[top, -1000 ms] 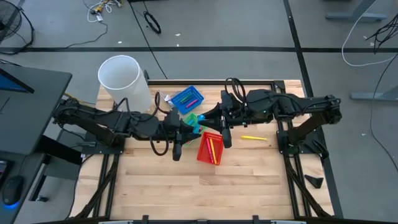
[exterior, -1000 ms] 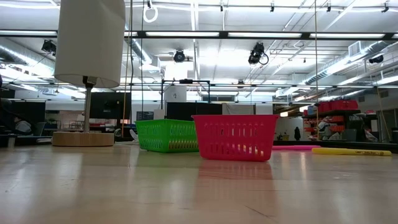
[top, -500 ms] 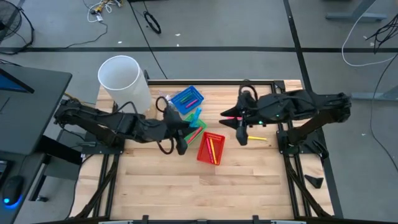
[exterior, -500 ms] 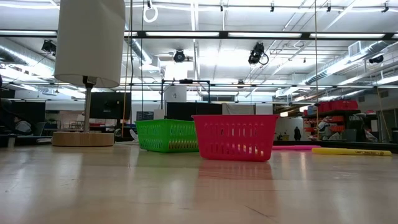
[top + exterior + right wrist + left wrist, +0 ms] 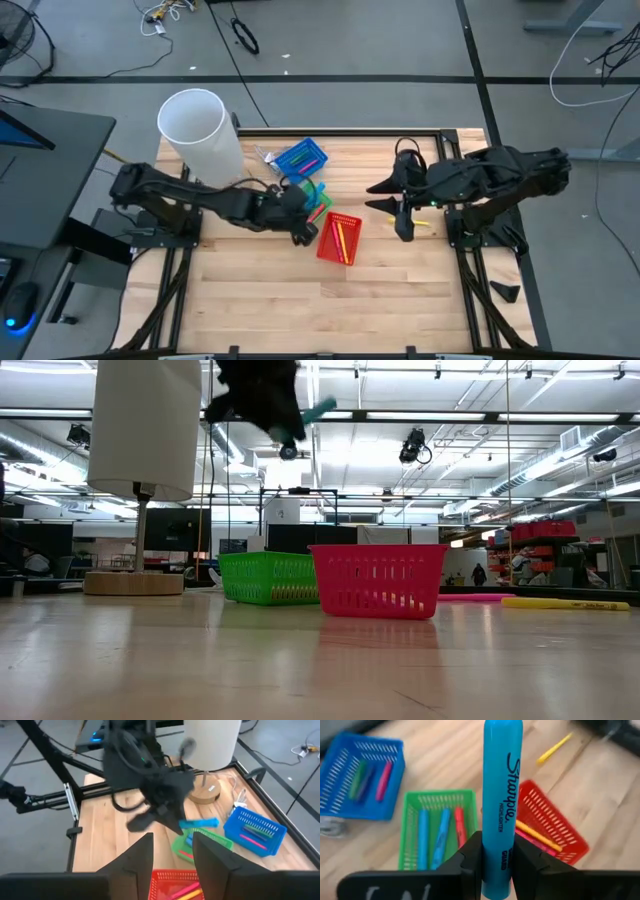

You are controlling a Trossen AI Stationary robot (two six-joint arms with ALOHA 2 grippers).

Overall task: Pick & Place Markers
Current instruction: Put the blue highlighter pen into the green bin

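My left gripper (image 5: 304, 216) is shut on a light blue marker (image 5: 502, 795) above the green basket (image 5: 316, 196). It shows at the top of the low view (image 5: 262, 395) and in the right wrist view (image 5: 165, 810). The green basket holds two blue markers and a red one (image 5: 440, 835). The blue basket (image 5: 300, 158) and the red basket (image 5: 338, 238) also hold markers. A yellow marker (image 5: 420, 222) lies flat on the table beside my right gripper (image 5: 372, 196), which is open and empty, right of the baskets. My left gripper pinches the blue marker's barrel near one end (image 5: 499, 862) between its two fingers (image 5: 470, 862). The rest of the marker sticks out past the fingertips. The marker is lifted clear, roughly level (image 5: 199, 823), over the green basket.
A tall white cylinder (image 5: 200, 130) on a round wooden base (image 5: 207, 790) stands at the far left. In the low view a pink marker (image 5: 475, 598) and the yellow one (image 5: 565, 603) lie on the table right of the red basket (image 5: 378, 580).
My right gripper has drawn back from over the baskets toward the table's right edge. My left gripper has come down with the blue marker, over the green basket, and now shows at the top of the low view.
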